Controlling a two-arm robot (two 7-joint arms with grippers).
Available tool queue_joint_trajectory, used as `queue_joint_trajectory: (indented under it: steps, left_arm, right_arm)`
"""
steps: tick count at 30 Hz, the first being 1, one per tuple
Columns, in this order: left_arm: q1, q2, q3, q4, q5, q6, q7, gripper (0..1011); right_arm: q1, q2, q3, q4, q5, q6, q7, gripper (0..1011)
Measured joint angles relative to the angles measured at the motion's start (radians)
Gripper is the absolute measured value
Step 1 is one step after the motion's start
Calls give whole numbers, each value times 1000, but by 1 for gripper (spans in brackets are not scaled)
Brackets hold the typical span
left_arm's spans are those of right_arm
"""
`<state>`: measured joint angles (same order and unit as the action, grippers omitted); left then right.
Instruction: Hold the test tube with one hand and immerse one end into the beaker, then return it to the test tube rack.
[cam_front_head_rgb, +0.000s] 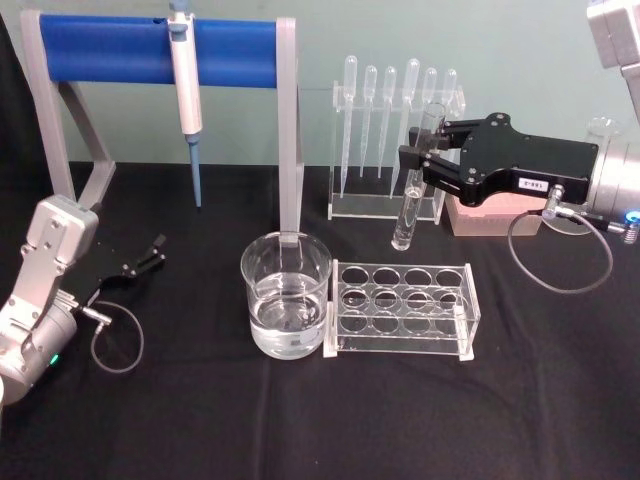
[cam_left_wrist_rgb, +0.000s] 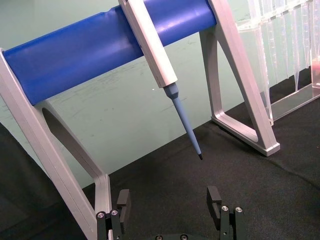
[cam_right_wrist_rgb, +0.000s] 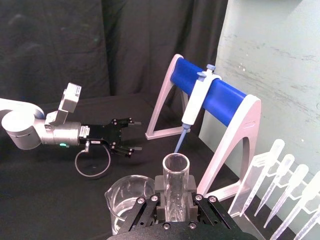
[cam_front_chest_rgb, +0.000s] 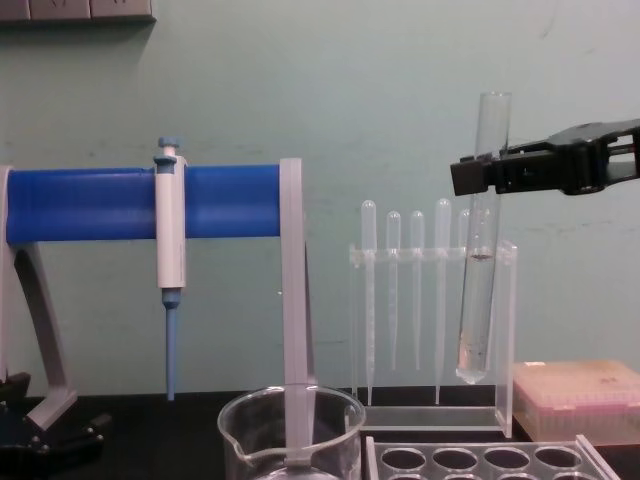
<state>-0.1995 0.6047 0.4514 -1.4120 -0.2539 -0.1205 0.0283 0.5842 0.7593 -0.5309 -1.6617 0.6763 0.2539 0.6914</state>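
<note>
The test tube (cam_front_head_rgb: 409, 205) hangs upright in the air, with my right gripper (cam_front_head_rgb: 428, 160) shut on its upper part. Its round end is clear of the table, behind the tube rack and to the right of the beaker (cam_front_head_rgb: 286, 295). The beaker stands at the table's middle, holding water. In the chest view the test tube (cam_front_chest_rgb: 478, 290) is higher than the beaker (cam_front_chest_rgb: 290, 430) rim, held by the right gripper (cam_front_chest_rgb: 480, 175). The right wrist view looks down the test tube (cam_right_wrist_rgb: 176, 172) mouth between the jaws, with the beaker (cam_right_wrist_rgb: 127, 200) beyond. My left gripper (cam_front_head_rgb: 152, 252) rests open at the left.
A clear tube rack (cam_front_head_rgb: 402, 310) with empty holes stands right of the beaker. Behind are a pipette rack (cam_front_head_rgb: 390, 195), a pink box (cam_front_head_rgb: 490, 215) and a blue-barred stand (cam_front_head_rgb: 110, 50) carrying a pipettor (cam_front_head_rgb: 185, 80). The left gripper (cam_left_wrist_rgb: 169, 197) faces that stand.
</note>
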Motion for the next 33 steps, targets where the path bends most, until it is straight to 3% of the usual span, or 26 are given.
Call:
queue_joint_trajectory:
  steps: [33]
  left_arm:
    - [0, 0, 0, 0, 0, 0, 0, 1000]
  right_arm:
    - [0, 0, 0, 0, 0, 0, 0, 234]
